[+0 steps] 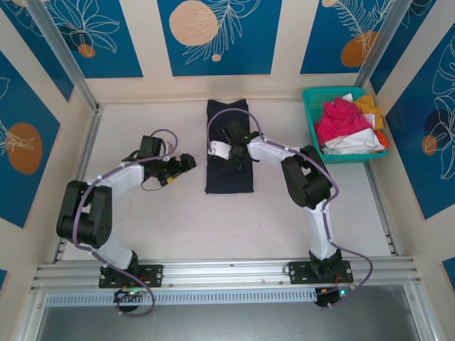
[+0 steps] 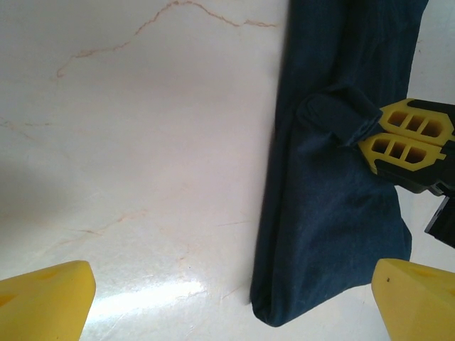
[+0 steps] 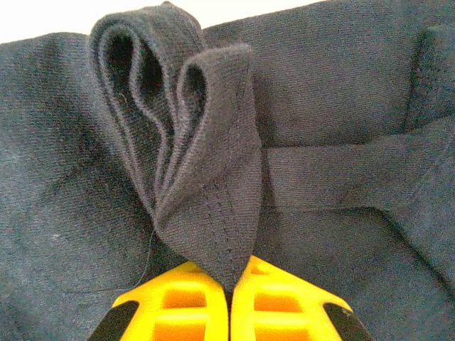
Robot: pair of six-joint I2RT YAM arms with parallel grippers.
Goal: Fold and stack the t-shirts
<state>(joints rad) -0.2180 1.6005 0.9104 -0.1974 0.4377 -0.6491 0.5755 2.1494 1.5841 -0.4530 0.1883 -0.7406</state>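
Folding in hand. Navy shirt point(image 1: 229, 179) lay as a long strip mid desk point(image 1: 142, 227). Right tool point(image 3: 229, 298) pinched its bunched fold; left tool point(image 1: 188, 162) stood wide, just left. Next move probably calls for letting that fold go.

This is a robot test cell in a lab. The left arm point(image 1: 114, 177) and right arm point(image 1: 307, 181) are bolted to an aluminium rail point(image 1: 227, 271) along the near edge of a pale, marble-look table point(image 1: 178, 227). Bare aluminium posts point(image 1: 60, 53) and cream walls hung with blue leaf-print panels point(image 1: 213, 35) box it in. A teal mesh basket point(image 1: 310, 117) of t-shirts point(image 1: 345, 124) sits at the far right.
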